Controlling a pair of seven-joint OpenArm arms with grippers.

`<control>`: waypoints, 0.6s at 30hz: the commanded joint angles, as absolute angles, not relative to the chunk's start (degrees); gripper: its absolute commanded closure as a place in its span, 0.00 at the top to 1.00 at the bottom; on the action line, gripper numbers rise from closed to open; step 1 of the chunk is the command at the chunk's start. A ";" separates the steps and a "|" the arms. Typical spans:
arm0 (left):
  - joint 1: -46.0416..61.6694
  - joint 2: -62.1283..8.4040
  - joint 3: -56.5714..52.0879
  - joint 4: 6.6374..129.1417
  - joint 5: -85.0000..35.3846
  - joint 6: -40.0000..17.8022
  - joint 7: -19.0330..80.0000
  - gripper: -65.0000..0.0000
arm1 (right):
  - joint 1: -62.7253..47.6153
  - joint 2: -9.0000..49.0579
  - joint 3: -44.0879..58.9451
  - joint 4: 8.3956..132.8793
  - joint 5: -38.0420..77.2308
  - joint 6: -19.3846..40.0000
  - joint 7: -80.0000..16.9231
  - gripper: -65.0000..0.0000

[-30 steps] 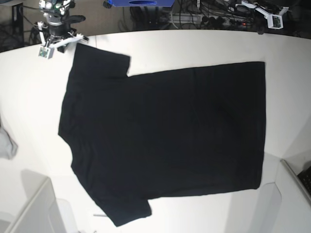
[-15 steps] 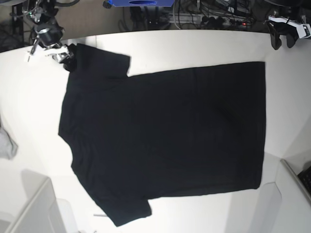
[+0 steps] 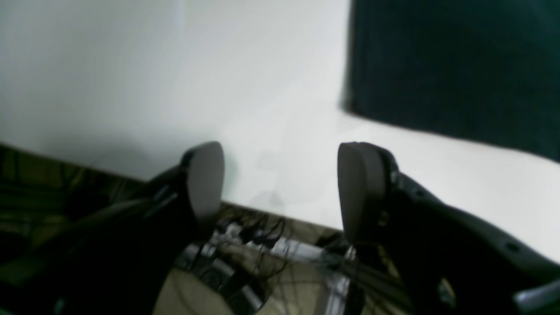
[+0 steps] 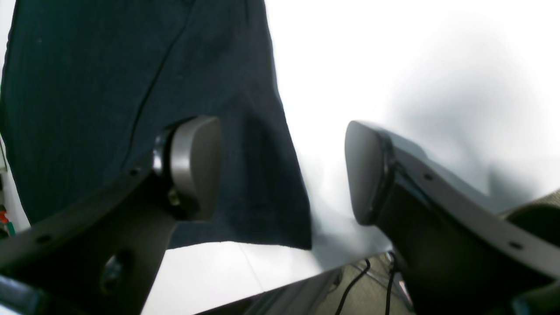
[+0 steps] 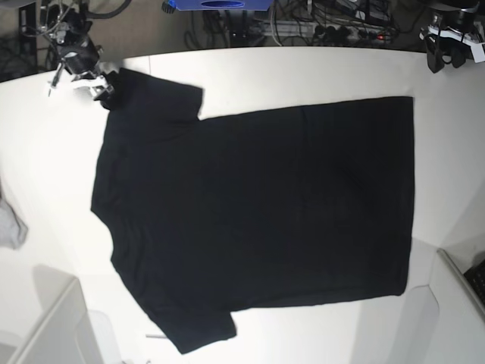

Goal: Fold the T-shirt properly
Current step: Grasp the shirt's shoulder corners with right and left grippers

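White and smooth, the counter [image 5: 61, 174] carries a large black T-shirt [image 5: 258, 212] spread flat, plain side up, its straight hem toward the base view's right and its two short sleeves at the view's left, one near the far edge and one near the close edge. The knit looks matte and finely ribbed in the wrist views, with a seam running down the sleeve. At the far left corner of the base view the right tool [image 4: 282, 168] hangs over the sleeve's corner with its dark rounded pads [image 4: 194, 164] spread wide, one above the fabric and the other above bare white surface; nothing is pinched. At the far right corner the left tool [image 3: 280, 188] sits at the counter's edge, its grey oval pads [image 3: 205, 181] likewise parted and empty, the shirt's squared corner lying apart from it. A small grey cloth [image 5: 10, 226] lies crumpled at the left rim, and tangled cables [image 5: 318, 23] run behind the counter.
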State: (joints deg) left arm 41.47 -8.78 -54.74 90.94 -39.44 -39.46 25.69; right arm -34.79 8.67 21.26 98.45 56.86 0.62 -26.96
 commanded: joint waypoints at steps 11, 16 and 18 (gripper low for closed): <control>39.87 -9.54 -53.14 91.91 -40.66 -40.00 25.01 0.61 | -35.03 9.01 21.41 95.60 57.27 7.43 -30.81 0.48; 39.34 -9.63 -49.98 91.91 -40.66 -40.00 25.01 0.61 | -34.95 9.36 16.92 95.52 57.27 7.43 -30.46 0.48; 38.11 -9.63 -49.71 91.65 -40.66 -40.00 25.10 0.61 | -34.86 9.19 16.40 95.43 57.27 7.43 -30.37 0.47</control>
